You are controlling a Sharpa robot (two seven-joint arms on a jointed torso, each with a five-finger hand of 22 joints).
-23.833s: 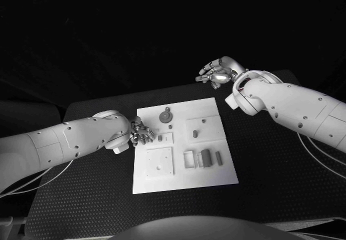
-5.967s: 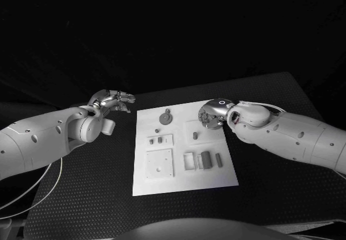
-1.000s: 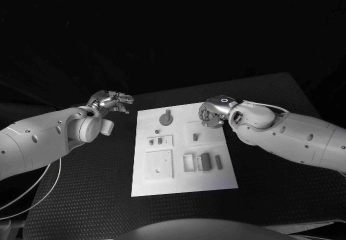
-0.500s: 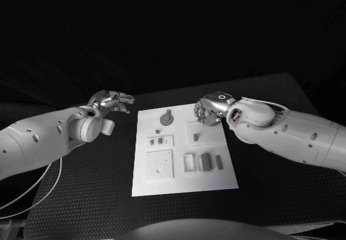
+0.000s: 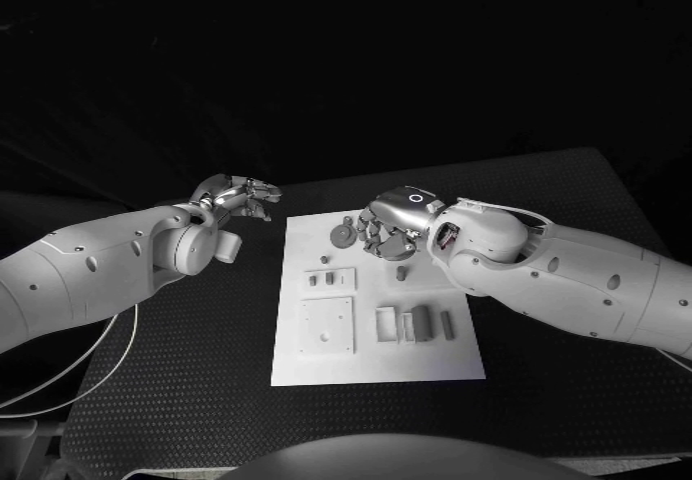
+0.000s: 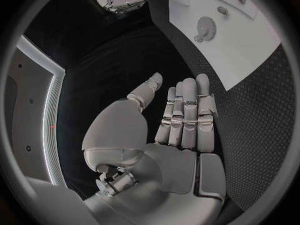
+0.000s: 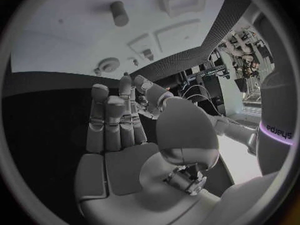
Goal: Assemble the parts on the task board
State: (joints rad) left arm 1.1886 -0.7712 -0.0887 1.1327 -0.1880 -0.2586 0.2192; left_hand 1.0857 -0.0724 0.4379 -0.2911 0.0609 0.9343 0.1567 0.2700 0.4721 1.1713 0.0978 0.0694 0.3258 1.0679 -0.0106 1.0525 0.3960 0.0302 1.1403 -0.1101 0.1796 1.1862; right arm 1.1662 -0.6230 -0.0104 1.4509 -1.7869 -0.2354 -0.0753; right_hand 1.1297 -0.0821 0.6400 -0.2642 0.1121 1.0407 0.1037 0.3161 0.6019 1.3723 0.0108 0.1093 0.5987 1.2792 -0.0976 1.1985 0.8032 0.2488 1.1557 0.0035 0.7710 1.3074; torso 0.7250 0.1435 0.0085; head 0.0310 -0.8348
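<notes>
A white task board (image 5: 378, 365) lies in the middle of a black table (image 5: 577, 400), and everything here is placed relative to that board; the left hand (image 5: 238, 194) hovers over the table just off the board's far left corner, holding nothing, its fingers straight and side by side with the thumb apart, as the left wrist view (image 6: 181, 117) shows; the right hand (image 5: 392, 228) hangs above the far part of the board, near its middle, palm down; in the right wrist view (image 7: 119, 117) its fingers are curled in against the thumb, most likely holding a small part.

On the board, a round grey disc part (image 5: 343, 236) lies near the far edge, just beside the right hand's fingers; whether they touch it cannot be told; a short peg (image 5: 401, 271) stands upright nearer the middle; two small parts (image 5: 329, 278) sit in a raised square towards the left side; a plain square block (image 5: 327, 325) lies on the near left; open white trays, a thick grey cylinder and a thin bar lie on the near right.
</notes>
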